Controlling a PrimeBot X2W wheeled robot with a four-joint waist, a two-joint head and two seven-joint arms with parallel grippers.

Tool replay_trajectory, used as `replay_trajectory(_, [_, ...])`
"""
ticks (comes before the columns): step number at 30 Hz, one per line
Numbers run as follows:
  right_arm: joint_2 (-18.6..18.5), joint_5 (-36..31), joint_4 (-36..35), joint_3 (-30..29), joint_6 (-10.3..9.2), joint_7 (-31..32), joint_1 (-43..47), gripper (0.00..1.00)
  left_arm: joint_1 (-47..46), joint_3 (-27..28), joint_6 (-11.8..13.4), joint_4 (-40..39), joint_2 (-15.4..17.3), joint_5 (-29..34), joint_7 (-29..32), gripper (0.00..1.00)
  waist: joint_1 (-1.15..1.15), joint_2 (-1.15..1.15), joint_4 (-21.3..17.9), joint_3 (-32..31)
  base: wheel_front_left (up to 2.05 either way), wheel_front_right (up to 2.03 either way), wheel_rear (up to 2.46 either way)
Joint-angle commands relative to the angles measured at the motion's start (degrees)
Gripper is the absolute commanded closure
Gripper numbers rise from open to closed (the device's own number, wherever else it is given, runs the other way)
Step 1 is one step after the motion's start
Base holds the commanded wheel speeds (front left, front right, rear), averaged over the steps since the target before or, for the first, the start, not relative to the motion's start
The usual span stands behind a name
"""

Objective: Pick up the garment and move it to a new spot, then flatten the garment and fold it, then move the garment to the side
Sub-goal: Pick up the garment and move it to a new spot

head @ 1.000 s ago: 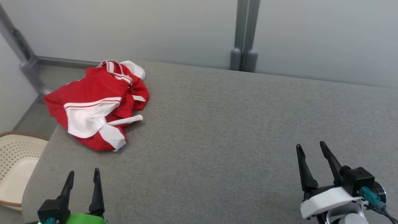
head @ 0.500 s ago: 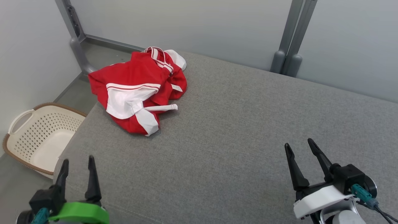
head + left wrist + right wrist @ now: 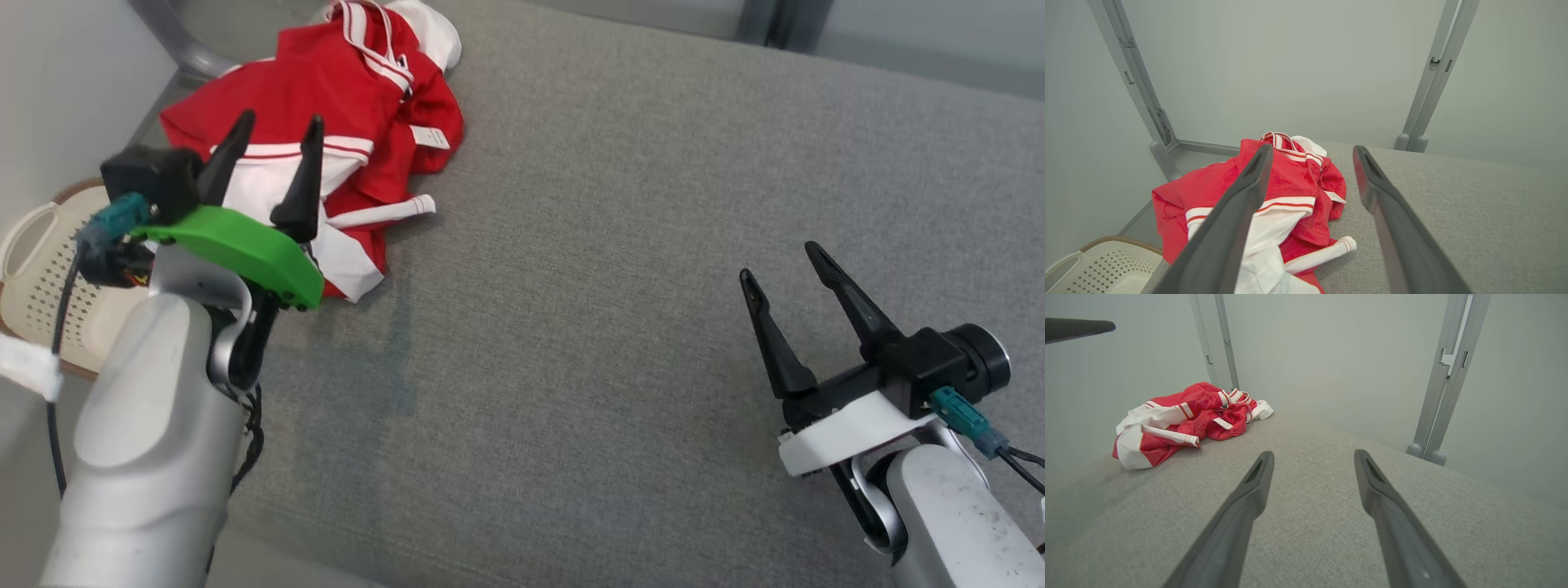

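Left gripper (image 3: 280, 118), fingers spread and empty, poised over a crumpled red and white garment (image 3: 326, 73) at 11 o'clock on a grey padded table (image 3: 612, 245).

The right gripper (image 3: 777, 260) sits at 4 o'clock, also spread wide and holding nothing, well apart from the cloth. The one garment is a loose heap at the table's far left corner, red with white panels and thin stripes. Seen from the head, its long axis runs roughly from 12 to 6 o'clock, with the striped collar end at 12 and a white panel at 6. One rolled white strip pokes out toward 3 o'clock. One cream perforated basket (image 3: 41, 269) stands off the table at 9 o'clock. There are two grippers, each with two dark fingers.
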Motion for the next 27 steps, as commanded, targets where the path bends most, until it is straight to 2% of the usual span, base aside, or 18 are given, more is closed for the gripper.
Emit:
replay_trajectory(1, [-0.53,-0.36,0.28,0.75,0.02,-0.18,-1.66,0.0,-3.32,-0.86,0.02,2.5,0.89,-1.53,0.79,0.0,-0.01,0.0,-6.17,13.09,0.0,0.0,0.0])
replay_trajectory(4, [-1.28,-0.3,0.57,2.49,0.02,-0.18,-2.56,0.0,-9.0,-2.38,0.02,8.88,1.64,-3.41,2.34,0.0,-0.01,0.0,-7.17,14.38,0.0,0.0,0.0])
replay_trajectory(9, [-2.06,0.11,0.15,4.36,0.02,-0.18,-2.97,0.0,-15.87,-2.94,0.02,19.84,0.74,-9.97,5.37,0.0,-0.01,0.0,-8.56,14.98,0.0,0.0,0.0])
replay_trajectory(16, [-3.32,0.55,0.19,5.59,0.02,-0.16,-2.49,0.0,-20.42,-6.04,0.02,31.46,1.93,-11.82,9.4,0.0,-0.01,0.0,-9.63,14.45,0.0,0.0,0.0])
replay_trajectory(17, [-3.3,0.59,0.29,5.51,0.02,-0.15,-2.22,0.0,-21.04,-6.42,0.02,32.8,1.83,-12.12,9.68,0.05,-0.01,0.0,-9.7,14.1,0.0,0.0,0.0])
replay_trajectory(18, [-3.24,0.64,0.39,5.39,0.02,-0.09,-1.93,0.0,-21.27,-6.61,0.02,33.55,1.68,-12.41,9.91,0.5,-0.01,0.0,-9.66,13.76,0.0,0.0,0.0])
replay_trajectory(19, [-3.1,0.69,0.52,5.22,0.01,-0.09,-1.56,0.0,-21.38,-7.05,0.02,34.13,1.75,-12.7,10.14,0.83,-0.01,0.0,-9.59,13.39,0.0,0.0,0.0])
replay_trajectory(20, [-2.93,0.7,0.6,5.1,0.01,-0.09,-1.31,0.0,-21.57,-7.39,0.02,34.59,2.17,-12.72,10.18,1.0,-0.01,0.0,-9.49,13.05,0.0,0.0,0.0])
replay_trajectory(24, [-1.61,1.04,0.92,4.89,0.02,-0.1,-0.35,0.0,-21.53,-8.68,0.02,34.3,2.92,-14.34,8.96,1.0,-0.01,0.0,-9.27,11.0,0.0,0.0,0.0])
replay_trajectory(27, [-0.4,1.25,1.17,4.59,0.02,-0.1,0.28,0.0,-20.67,-9.7,0.02,33.3,4.82,-15.56,8.08,1.0,-0.01,0.0,-9.02,9.17,0.0,0.0,0.0])
